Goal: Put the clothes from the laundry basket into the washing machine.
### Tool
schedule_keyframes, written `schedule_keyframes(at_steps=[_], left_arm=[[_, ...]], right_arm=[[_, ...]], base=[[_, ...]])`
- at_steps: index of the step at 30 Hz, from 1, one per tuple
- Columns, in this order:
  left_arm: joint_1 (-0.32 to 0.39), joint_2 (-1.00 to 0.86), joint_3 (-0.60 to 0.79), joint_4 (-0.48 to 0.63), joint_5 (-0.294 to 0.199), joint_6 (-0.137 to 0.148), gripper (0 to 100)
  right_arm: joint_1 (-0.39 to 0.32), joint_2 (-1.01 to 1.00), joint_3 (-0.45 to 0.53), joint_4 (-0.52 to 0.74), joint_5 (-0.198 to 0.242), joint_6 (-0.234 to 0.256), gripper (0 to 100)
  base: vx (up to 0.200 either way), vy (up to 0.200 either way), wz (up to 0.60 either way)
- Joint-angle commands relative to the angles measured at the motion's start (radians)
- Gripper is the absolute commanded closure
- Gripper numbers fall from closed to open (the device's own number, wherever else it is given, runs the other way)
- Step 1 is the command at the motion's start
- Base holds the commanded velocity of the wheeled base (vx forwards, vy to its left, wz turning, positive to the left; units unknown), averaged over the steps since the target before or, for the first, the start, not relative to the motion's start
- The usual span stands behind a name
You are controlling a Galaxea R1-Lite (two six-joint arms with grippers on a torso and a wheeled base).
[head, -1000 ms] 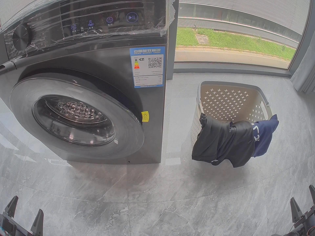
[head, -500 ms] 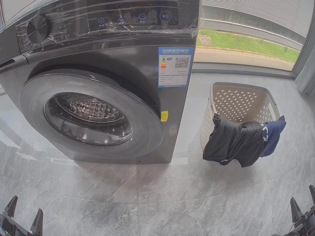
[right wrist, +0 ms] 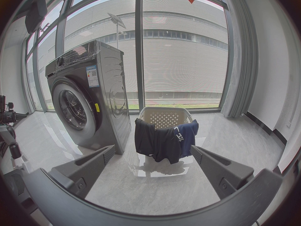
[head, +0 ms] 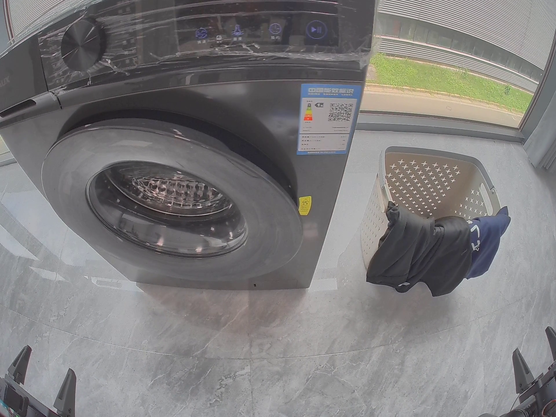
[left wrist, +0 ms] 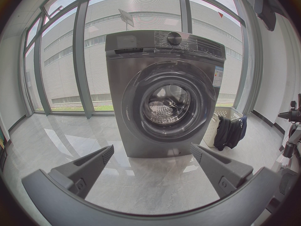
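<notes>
A dark grey washing machine (head: 191,146) stands ahead, its round glass door (head: 168,209) closed over the drum. To its right sits a white perforated laundry basket (head: 434,175). A black garment (head: 423,250) and a dark blue one (head: 486,238) hang over the basket's near rim. My left gripper (head: 43,377) is low at the near left, open and holding nothing. My right gripper (head: 536,357) is low at the near right, open and holding nothing. The left wrist view faces the washing machine (left wrist: 166,91); the right wrist view faces the basket (right wrist: 165,116) and its black garment (right wrist: 155,140).
Polished grey floor tiles (head: 278,343) stretch between me and the machine. A floor-to-ceiling window (head: 457,47) runs behind the basket, with a curtain (right wrist: 241,63) at its right end and a white wall (right wrist: 276,79) beyond.
The whole head view has shifted: machine and basket sit further right in the picture, so the camera has moved left with me. Both grippers stay at the same low spots, still open.
</notes>
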Motion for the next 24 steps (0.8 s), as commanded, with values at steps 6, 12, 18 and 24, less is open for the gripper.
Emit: schedule_keyframes(at_steps=[6,12,18,24], left_arm=[[0.000,-0.017,0.016,0.000,0.002,0.000,0],[0.000,-0.017,0.016,0.000,0.002,0.000,0],[0.000,-0.017,0.016,0.000,0.000,0.000,0],[0.000,-0.017,0.016,0.000,0.000,0.000,0]], right_arm=[[0.000,-0.016,0.018,0.000,0.001,0.000,0],[0.000,-0.016,0.018,0.000,0.001,0.000,0],[0.000,-0.016,0.018,0.000,0.001,0.000,0],[0.000,-0.016,0.018,0.000,0.001,0.000,0]], base=[[0.000,0.200,0.00],[0.000,0.167,0.00],[0.000,0.000,0.00],[0.000,0.033,0.00]])
